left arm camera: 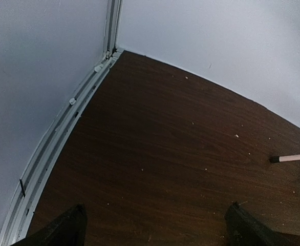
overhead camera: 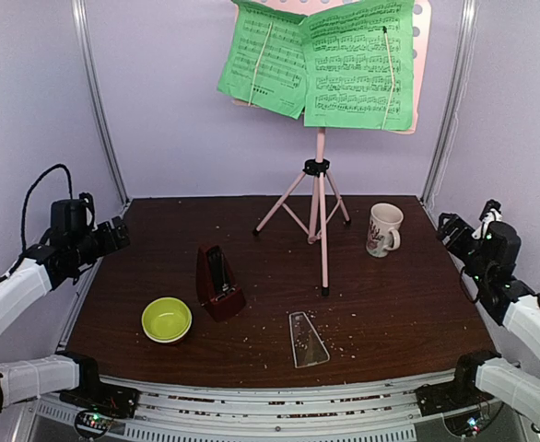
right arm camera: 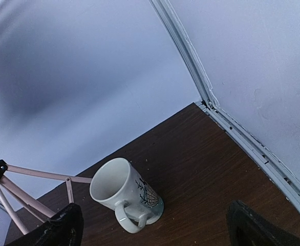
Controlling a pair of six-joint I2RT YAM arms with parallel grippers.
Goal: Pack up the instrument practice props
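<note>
At the left edge of the overhead view, the left gripper [overhead camera: 115,236] is held by the table [overhead camera: 408,304] edge, fingers spread wide and nothing gripped. Lower left, a yellow-green bowl [overhead camera: 166,319] is seen, and just right of it the dark red metronome [overhead camera: 218,283] is stood upright, uncovered. Its clear cover [overhead camera: 307,339] is laid flat at bottom middle. The pink music stand [overhead camera: 321,198] is set up at the back, green sheet-music pages [overhead camera: 321,60] propped on its desk. A white mug [overhead camera: 384,228] is parked to its right. At the right edge, the right gripper [overhead camera: 450,228] is likewise spread apart and empty.

Lab test booth: plain lilac walls [overhead camera: 187,138], metal rails [overhead camera: 98,101], wooden table [overhead camera: 390,313].
</note>
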